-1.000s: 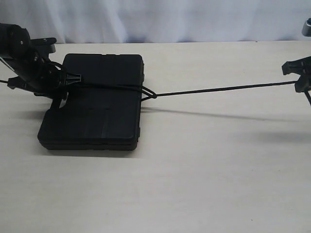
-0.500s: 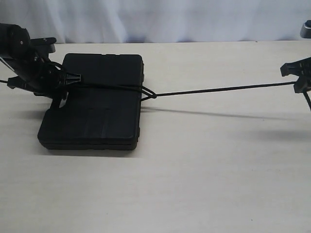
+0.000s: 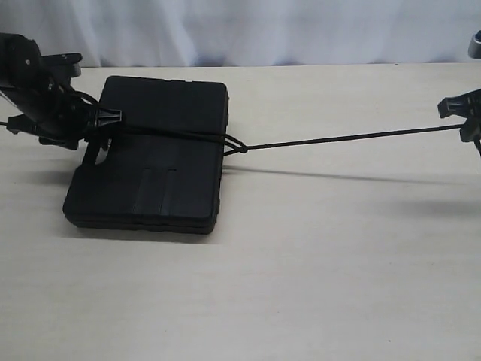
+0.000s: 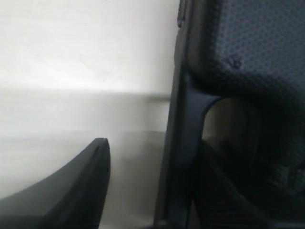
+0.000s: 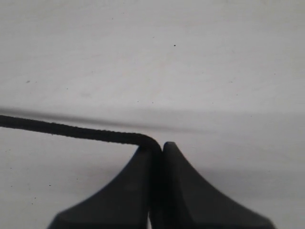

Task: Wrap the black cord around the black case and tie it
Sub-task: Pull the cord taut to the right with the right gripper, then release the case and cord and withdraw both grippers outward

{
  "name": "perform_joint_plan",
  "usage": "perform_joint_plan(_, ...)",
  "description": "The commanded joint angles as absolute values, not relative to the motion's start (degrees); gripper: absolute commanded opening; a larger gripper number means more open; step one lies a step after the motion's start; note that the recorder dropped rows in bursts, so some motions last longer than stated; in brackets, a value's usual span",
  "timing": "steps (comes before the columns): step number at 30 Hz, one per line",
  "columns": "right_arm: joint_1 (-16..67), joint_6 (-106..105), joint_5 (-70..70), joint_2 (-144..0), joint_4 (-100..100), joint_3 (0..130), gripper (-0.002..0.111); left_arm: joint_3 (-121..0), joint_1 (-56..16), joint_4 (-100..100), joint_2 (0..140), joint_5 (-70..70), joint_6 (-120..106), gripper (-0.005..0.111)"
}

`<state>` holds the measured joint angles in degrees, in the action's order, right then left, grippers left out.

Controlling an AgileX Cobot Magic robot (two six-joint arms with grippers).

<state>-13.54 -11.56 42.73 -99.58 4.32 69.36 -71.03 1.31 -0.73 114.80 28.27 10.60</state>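
The black case (image 3: 161, 177) lies flat on the table's left part. The black cord (image 3: 346, 138) crosses its top, forms a knot at the case's right edge, and runs taut above the table to my right gripper (image 3: 460, 120). That gripper (image 5: 157, 145) is shut on the cord (image 5: 71, 129), which bends into the jaws. My left gripper (image 3: 101, 124) is at the case's left edge by the handle cutout. Its jaws (image 4: 152, 143) stand open on either side of the case's (image 4: 248, 47) handle bar. One finger (image 4: 81, 186) is over the table, the other dark inside the cutout.
The pale wooden table (image 3: 301, 263) stretches in front of and to the right of the case. A white cloth backdrop (image 3: 263, 30) hangs behind its far edge. The taut cord throws a shadow on the table.
My left jaws have opened. The case has slid a little to the right and turned slightly. The right gripper keeps its hold on the cord in about the same place.
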Motion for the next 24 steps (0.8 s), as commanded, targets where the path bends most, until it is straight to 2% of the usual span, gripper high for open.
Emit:
perform_joint_plan(1, -16.17, -10.73, 38.85, -99.14, -3.70, 69.96, 0.004, -71.09, 3.94, 3.27, 111.46, 27.51, 11.64, 0.047)
perform_joint_plan(15, -16.17, -10.73, 38.85, -99.14, -3.70, 69.96, 0.004, -71.09, 3.25, -3.83, 111.25, 26.89, 11.64, 0.047)
perform_joint_plan(24, -16.17, -10.73, 38.86, -99.14, -3.44, 69.96, 0.004, -71.09, -4.39, -3.72, 111.25, 23.06, 7.08, 0.047)
